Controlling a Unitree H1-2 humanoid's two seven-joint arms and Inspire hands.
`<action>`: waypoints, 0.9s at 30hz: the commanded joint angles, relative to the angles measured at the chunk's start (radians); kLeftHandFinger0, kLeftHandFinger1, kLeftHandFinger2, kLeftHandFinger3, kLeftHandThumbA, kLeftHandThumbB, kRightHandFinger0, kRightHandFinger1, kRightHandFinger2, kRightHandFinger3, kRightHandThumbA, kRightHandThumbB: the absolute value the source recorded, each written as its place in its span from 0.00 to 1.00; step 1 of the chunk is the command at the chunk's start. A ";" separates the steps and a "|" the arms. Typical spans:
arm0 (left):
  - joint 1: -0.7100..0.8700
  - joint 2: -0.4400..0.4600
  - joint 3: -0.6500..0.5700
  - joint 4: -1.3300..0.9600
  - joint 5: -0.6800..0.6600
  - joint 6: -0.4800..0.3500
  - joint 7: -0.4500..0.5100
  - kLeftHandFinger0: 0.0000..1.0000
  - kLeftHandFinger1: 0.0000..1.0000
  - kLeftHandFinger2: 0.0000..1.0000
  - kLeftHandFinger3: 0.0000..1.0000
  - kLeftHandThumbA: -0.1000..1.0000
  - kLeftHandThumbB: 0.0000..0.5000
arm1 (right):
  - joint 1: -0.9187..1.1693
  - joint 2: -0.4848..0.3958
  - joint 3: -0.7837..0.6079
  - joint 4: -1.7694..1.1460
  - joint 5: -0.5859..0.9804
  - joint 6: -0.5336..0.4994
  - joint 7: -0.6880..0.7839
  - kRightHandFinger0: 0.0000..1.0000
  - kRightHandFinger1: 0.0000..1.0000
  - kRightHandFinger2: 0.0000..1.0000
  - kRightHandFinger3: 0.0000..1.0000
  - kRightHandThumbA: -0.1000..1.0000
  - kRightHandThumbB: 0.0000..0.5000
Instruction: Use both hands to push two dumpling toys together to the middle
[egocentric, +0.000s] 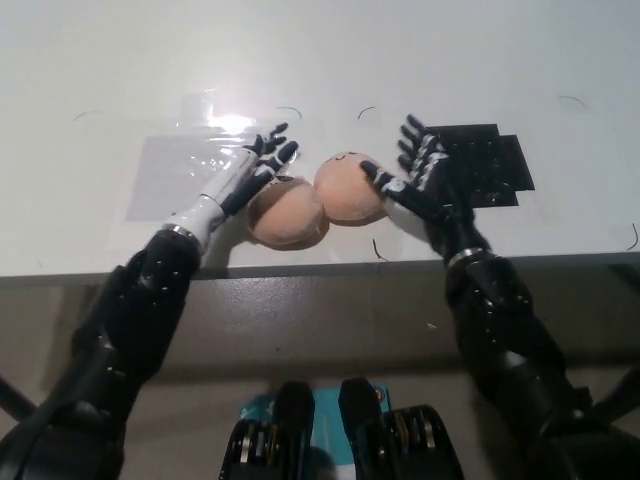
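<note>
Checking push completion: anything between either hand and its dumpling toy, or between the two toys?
Nothing visible. The left hand is beside the left dumpling toy, the right hand beside the right dumpling toy; the toys touch.

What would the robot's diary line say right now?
dumplings: left dumpling toy touching right dumpling toy | left hand: open beside left toy | right hand: open beside right toy | place: table

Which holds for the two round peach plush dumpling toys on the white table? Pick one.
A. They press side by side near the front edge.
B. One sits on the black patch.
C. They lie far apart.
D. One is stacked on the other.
A: the left plush dumpling toy and the right plush dumpling toy touch on the white table, flanked by the open left hand and right hand.
</note>
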 joint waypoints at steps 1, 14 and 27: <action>-0.017 0.051 0.020 -0.078 -0.021 -0.020 -0.010 1.00 1.00 1.00 1.00 1.00 0.63 | 0.010 -0.020 0.011 -0.125 -0.010 0.049 -0.021 1.00 1.00 1.00 1.00 1.00 0.35; 0.149 0.124 0.116 -0.423 -0.139 0.072 -0.092 1.00 1.00 1.00 1.00 1.00 0.73 | 0.197 -0.021 0.049 -0.437 0.012 0.128 0.031 1.00 1.00 1.00 1.00 1.00 0.33; 0.578 0.155 0.139 -1.013 -0.249 0.144 -0.161 1.00 1.00 1.00 1.00 1.00 0.67 | 0.572 -0.053 0.144 -1.081 -0.008 0.257 0.054 1.00 1.00 1.00 1.00 1.00 0.61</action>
